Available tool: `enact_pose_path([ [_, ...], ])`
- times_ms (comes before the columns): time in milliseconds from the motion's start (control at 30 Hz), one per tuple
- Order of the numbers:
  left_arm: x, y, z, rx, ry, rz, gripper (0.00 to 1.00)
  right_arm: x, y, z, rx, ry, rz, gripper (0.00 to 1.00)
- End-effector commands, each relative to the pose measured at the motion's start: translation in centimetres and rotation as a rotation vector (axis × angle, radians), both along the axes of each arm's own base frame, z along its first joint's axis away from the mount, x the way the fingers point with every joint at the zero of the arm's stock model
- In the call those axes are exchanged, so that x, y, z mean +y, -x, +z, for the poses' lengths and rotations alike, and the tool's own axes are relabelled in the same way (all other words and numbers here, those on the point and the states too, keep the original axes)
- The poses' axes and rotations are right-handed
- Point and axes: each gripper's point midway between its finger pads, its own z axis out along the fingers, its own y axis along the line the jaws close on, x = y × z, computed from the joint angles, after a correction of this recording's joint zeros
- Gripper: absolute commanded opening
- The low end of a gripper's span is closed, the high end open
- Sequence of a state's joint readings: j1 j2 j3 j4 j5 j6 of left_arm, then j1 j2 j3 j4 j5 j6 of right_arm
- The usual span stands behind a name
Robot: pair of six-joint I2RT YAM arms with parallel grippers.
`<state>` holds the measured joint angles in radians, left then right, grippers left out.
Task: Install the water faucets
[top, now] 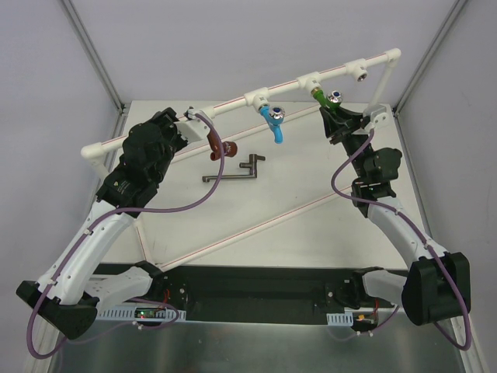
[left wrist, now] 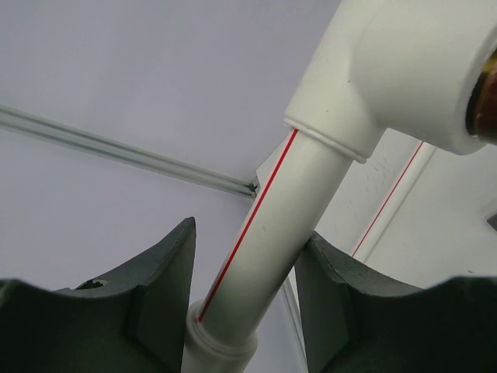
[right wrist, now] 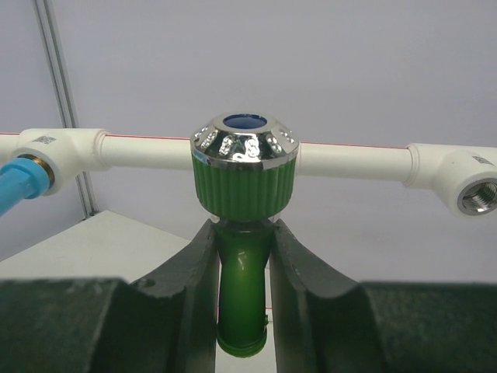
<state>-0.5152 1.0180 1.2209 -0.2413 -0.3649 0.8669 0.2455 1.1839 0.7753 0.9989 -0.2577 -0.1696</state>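
The right jaws are clamped on the neck of the green faucet [right wrist: 242, 186], just under its silver knob, holding it upright in front of the white pipe [right wrist: 349, 159]. Its inlet end points to the far side, at a tee hidden behind it. I cannot tell whether the thread has caught. The coming move is probably a push or twist along that near-to-far axis. The blue faucet [top: 273, 120] hangs from the tee to the left, and the right tee [right wrist: 458, 186] is bare. The left jaws grip the pipe beside the reddish-brown faucet [top: 220, 146].
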Motion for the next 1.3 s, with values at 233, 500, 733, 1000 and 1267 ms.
enact_pose_path([
  [233, -2.0, 0.9, -6.5, 0.221, 0.225, 0.007, 0.00, 1.2, -0.1, -0.6, 0.013, 0.039, 0.054, 0.02],
  [500, -2.1, 0.9, -6.4, 0.220, 0.233, 0.004, 0.00, 1.1, -0.1, -2.1, 0.048, 0.049, 0.049, 0.02],
  [733, -2.1, 1.0, -6.3, 0.218, 0.238, 0.000, 0.00, 0.8, -0.2, -3.3, 0.076, 0.063, 0.029, 0.02],
  [1000, -2.2, 1.0, -6.5, 0.223, 0.238, -0.003, 0.00, 0.6, -0.2, -2.8, 0.069, 0.087, 0.015, 0.02],
  [1267, -2.2, 1.0, -6.4, 0.220, 0.238, -0.002, 0.00, 0.5, -0.2, -0.4, 0.025, 0.123, 0.000, 0.02],
])
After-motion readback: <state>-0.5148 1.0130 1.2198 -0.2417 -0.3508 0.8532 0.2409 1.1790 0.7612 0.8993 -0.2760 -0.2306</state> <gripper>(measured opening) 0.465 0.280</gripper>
